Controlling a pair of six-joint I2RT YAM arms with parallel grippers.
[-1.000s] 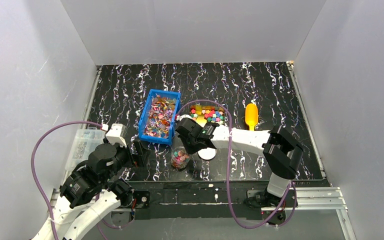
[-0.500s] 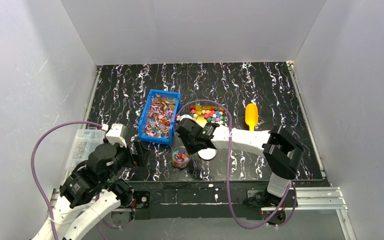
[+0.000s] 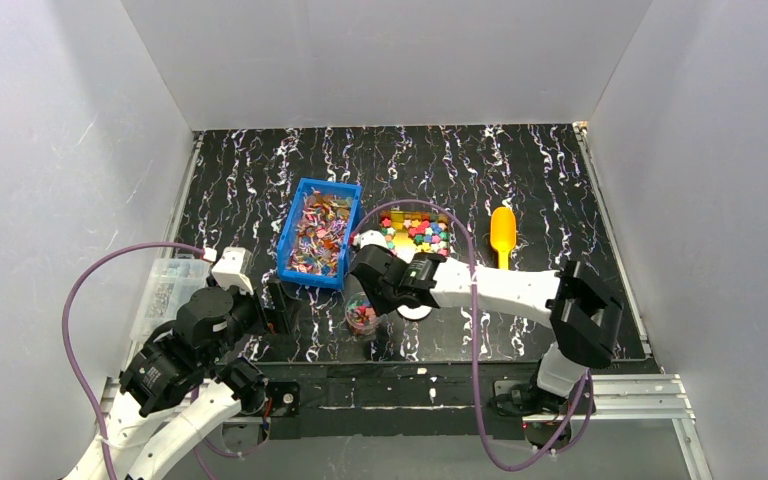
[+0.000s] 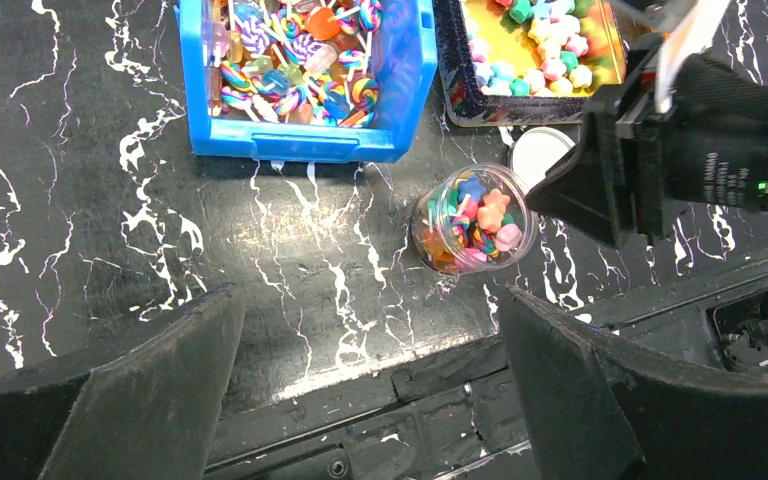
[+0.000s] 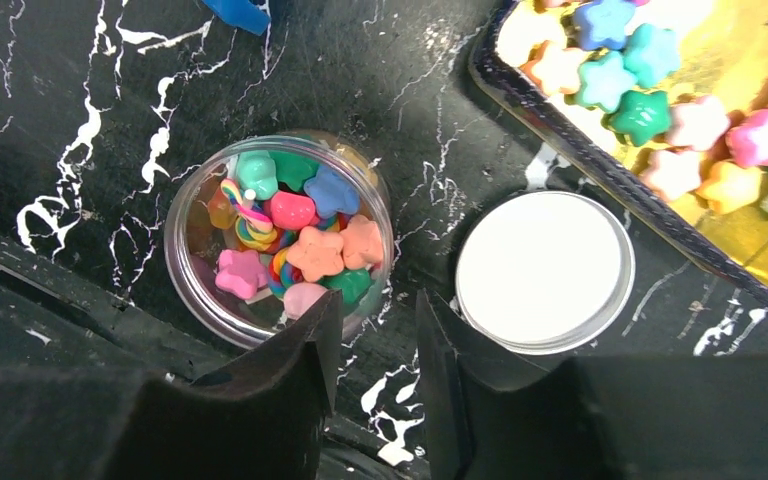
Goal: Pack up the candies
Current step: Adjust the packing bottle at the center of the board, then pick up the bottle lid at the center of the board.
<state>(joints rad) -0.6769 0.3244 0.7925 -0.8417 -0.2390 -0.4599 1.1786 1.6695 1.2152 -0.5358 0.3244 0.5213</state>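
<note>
candies part packed, jar uncapped near the front edge

the bench (image 3: 560, 180) is black with white veining. a clear jar (image 5: 182, 240) stands upright and uncapped at near centre, about half full of candies (image 5: 315, 250): chunky star shapes in orange, pink, blue and green, with a striped swirl one among them. its white lid (image 5: 545, 270) lies flat just right of it, apart from it.

more of them sit in two containers farther back. a blue bin (image 4: 300, 140), far-left of the jar, holds striped swirl lollipops and clear gem-like ones. a gold tray (image 5: 745, 45), far-right of the jar, holds loose stars (image 5: 640, 115) in pink, green, blue and yellow. bin and tray stand side by side. a yellow scoop (image 3: 502, 235) lies right of the tray, apart from it. a clear plastic box (image 3: 165, 285) sits at the left edge of the bench.

right fingers (image 5: 300, 360): over the near side of the jar and lid, a narrow gap between the tips with only bench showing through it, gripping nothing. in the wrist view one tip overlaps the jar's near rim; contact cannot be told.

left fingers (image 4: 160, 390): spread wide, empty, at the near-left, well short of the jar.
</note>
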